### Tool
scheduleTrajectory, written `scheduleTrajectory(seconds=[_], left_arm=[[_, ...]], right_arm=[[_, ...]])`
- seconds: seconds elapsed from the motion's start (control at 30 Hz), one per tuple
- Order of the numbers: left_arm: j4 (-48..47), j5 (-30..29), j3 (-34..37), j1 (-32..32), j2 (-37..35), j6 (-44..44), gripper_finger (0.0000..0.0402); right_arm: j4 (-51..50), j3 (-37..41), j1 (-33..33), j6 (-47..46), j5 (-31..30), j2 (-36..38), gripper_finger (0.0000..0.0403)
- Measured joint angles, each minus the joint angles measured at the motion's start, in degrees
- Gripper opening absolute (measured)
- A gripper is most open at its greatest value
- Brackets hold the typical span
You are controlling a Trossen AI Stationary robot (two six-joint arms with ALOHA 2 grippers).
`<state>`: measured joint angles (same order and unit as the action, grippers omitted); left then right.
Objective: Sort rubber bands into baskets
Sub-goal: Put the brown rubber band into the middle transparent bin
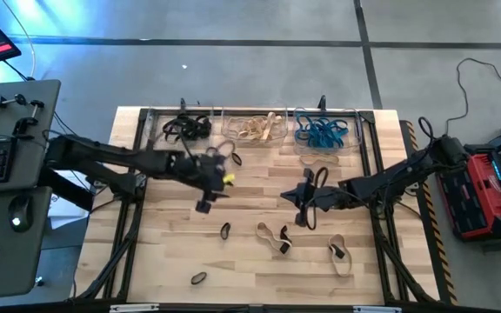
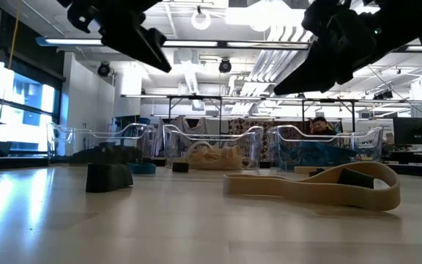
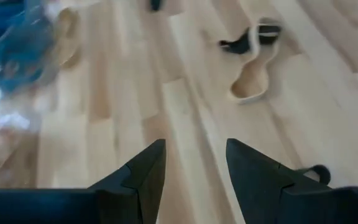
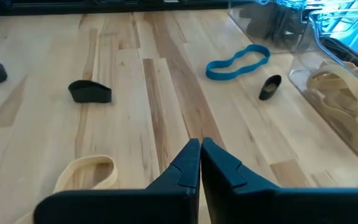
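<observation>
Across the table, floppy tan rubber bands (image 1: 273,236) lie; left claw (image 1: 205,205) open, right claw (image 1: 303,211) shut, empty.

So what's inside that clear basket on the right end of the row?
The right-hand basket holds a tangled heap of blue rubber bands. Whether anything lies underneath the heap is hidden.

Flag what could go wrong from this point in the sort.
The right gripper is shut and empty above bare wood, so a descent as it stands would likely miss the blue band. The left gripper is open near the baskets; swinging low, it might nudge them.
</observation>
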<state>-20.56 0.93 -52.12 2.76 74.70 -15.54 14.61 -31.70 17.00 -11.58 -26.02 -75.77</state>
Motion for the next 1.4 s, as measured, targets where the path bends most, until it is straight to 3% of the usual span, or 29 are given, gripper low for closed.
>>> scheduleTrajectory(seconds=[0.37, 0.63, 0.87, 1.4], left_arm=[[13.92, -0.09, 0.00, 6.06, 15.48, -6.05, 0.0165], [24.57, 1.31, 0.00, 6.46, 23.85, -1.77, 0.0215], [27.90, 6.94, -2.00, 6.74, 30.70, -2.93, 0.0253], [28.02, 14.94, -9.83, 4.96, 40.62, -8.53, 0.0255]], right_arm=[[-0.26, 0.00, 2.27, -0.46, -1.00, 0.00, 0.0058], [-0.24, 0.00, 2.25, -1.48, -1.05, 0.00, 0.0074], [-0.24, 0.00, 2.25, -1.47, -1.07, 0.00, 0.0074], [-0.63, -0.02, 2.25, -1.45, -1.05, 0.00, 0.0074]])
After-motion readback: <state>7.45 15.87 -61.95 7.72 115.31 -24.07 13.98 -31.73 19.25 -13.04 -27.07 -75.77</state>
